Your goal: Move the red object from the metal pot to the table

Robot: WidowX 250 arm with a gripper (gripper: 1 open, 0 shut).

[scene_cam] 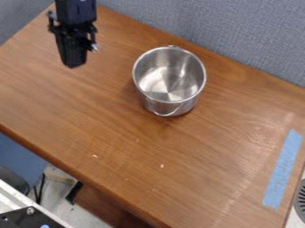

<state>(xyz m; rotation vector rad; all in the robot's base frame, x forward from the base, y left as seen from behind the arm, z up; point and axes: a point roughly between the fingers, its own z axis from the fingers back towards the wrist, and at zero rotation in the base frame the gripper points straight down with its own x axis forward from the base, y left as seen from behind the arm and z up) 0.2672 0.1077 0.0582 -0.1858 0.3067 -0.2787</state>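
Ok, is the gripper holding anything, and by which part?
Cannot tell: the gripper is dark and blurred, and no red object shows at its tip or in the metal pot.

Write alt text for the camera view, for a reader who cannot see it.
A shiny metal pot stands upright near the middle of a brown wooden table; no red object shows inside it. The robot's black tool hangs over the table's far left corner, apart from the pot. A strip of blue tape lies near the right edge.

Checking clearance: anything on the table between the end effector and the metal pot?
No. In the camera view, only bare wood tabletop shows between the end effector and the metal pot. No red object is visible there.
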